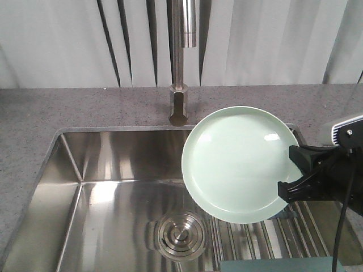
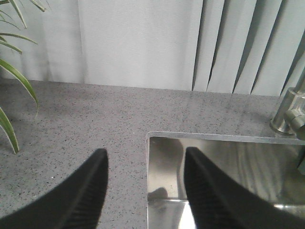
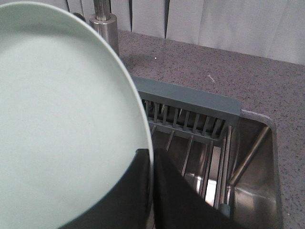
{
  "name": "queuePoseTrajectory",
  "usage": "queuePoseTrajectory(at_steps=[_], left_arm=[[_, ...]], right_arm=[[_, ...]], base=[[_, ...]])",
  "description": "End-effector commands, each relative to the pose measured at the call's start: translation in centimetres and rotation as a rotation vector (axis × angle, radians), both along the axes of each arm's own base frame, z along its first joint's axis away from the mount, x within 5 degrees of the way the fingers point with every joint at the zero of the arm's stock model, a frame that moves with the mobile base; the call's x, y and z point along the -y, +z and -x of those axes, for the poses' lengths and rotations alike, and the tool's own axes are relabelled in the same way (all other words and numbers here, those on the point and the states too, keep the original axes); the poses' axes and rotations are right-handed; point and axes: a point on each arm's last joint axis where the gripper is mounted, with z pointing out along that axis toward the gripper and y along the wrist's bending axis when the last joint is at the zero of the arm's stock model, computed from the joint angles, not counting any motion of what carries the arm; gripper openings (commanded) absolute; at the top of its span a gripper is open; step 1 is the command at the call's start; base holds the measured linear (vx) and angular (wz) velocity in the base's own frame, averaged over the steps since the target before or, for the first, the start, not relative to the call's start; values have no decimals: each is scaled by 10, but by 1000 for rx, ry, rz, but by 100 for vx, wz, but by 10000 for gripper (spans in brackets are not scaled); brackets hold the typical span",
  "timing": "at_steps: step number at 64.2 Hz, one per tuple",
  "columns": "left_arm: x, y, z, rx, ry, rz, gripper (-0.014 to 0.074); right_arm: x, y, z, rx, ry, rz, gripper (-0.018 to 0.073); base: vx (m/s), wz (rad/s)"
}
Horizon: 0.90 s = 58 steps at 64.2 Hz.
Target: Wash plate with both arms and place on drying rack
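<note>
The pale mint-green plate [image 1: 238, 164] hangs tilted above the right half of the sink, its face turned toward the front camera. My right gripper [image 1: 288, 171] is shut on its right rim. In the right wrist view the plate [image 3: 62, 119] fills the left side, and the right gripper [image 3: 151, 155] pinches the rim between both black fingers. The drying rack [image 3: 190, 107] lies just beyond and below, with steel rods [image 1: 266, 238] along the sink's right side. My left gripper [image 2: 146, 151] is open and holds nothing, facing the sink's far left corner; the front view does not show it.
The steel faucet [image 1: 182, 62] rises behind the sink, just left of the plate's top. The round drain [image 1: 180, 235] sits in the sink basin [image 1: 108, 187]. Grey speckled countertop [image 2: 95, 119] surrounds the sink. Plant leaves [image 2: 12, 81] reach in at the far left.
</note>
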Motion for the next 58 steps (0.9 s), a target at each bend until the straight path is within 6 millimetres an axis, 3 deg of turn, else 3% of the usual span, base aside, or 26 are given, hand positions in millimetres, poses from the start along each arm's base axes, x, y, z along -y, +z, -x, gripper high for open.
queuePoseTrajectory(at_steps=[1,8,29,46,58], left_arm=[[1,18,-2,104,-9,-9,521],[1,18,-2,109,-10,-13,568],[2,16,-5,46,-6,68,566],[8,13,-44,-278,-47,146,566],[24,22,-77,-363,-233,178,566]], right_arm=[[1,19,-3,117,-14,-27,-8],[1,19,-3,117,-14,-27,-8],[1,19,-3,118,-14,-27,-8],[1,19,-3,118,-14,-27,-8],[1,19,-3,118,-14,-27,-8]], base=[[0,0],[0,0],[0,0],[0,0],[0,0]])
